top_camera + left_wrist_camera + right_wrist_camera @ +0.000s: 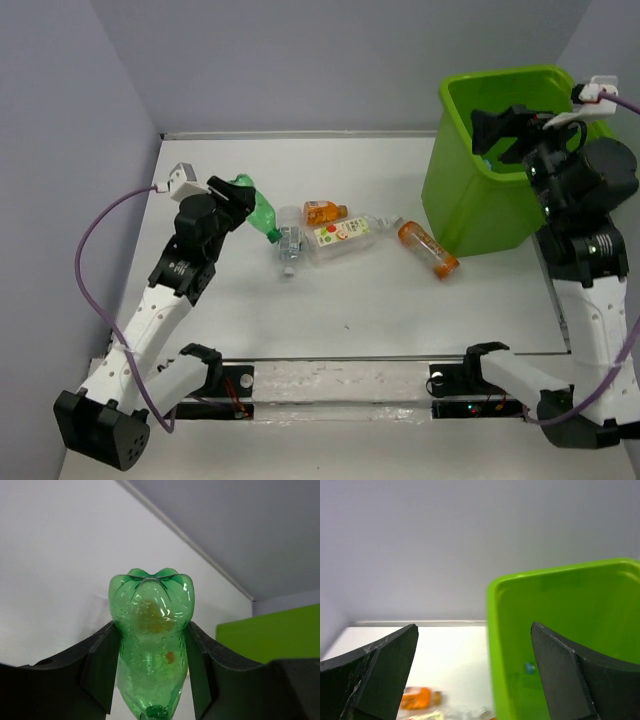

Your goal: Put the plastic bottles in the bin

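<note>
My left gripper (238, 197) is shut on the green bottle (263, 214), held off the table at the left; in the left wrist view the green bottle (150, 640) stands between both fingers, base towards the camera. An orange bottle (324, 211), a clear bottle with a white label (340, 238), a small clear bottle (289, 248) and another orange bottle (428, 249) lie mid-table. My right gripper (497, 137) is open and empty over the lime-green bin (470, 205); the bin's wall (560, 625) fills the right wrist view's right side, with a blue cap (529, 668) inside.
Grey walls enclose the table at the back and left. The arms' mounting rail (340, 385) runs along the near edge. A purple cable (90, 270) loops beside my left arm.
</note>
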`<state>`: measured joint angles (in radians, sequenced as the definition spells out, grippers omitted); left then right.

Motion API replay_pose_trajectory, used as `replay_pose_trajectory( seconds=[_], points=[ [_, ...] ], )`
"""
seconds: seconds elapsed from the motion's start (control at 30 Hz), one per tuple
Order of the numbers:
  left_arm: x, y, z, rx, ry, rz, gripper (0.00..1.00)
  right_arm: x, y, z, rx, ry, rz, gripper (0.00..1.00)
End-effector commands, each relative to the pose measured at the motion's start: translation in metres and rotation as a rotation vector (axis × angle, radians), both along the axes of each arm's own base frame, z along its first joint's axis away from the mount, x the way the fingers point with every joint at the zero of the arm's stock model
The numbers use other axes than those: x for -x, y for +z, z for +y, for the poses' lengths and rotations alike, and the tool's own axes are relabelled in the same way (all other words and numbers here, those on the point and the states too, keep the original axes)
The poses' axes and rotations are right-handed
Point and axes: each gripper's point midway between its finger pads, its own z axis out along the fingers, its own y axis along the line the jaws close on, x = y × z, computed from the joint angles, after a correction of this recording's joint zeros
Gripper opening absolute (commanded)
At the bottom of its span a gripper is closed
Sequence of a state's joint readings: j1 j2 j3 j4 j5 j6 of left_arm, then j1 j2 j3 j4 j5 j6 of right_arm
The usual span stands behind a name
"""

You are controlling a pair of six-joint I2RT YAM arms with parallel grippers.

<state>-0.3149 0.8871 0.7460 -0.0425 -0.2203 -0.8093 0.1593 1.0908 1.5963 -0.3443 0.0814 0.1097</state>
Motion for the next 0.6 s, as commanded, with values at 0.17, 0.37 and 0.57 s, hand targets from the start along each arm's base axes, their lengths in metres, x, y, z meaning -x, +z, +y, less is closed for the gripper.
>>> replay_pose_trajectory(
  seconds=[0.17, 0.37, 0.57],
  points=[
    [0.026, 0.177, -0.1, 0.11, -0.301, -0.377, 0.15, 0.117, -0.049, 0.146, -0.226, 0.987, 0.114, 1.0],
    [0.046, 0.197, -0.166, 0.212, -0.493, -0.461, 0.15, 0.143, -0.086, 0.202, -0.199, 1.14, 0.204, 1.0],
    [0.069, 0.208, -0.21, 0.234, -0.623, -0.501, 0.16, 0.134, -0.117, 0.223, -0.181, 1.136, 0.267, 1.0]
  ],
)
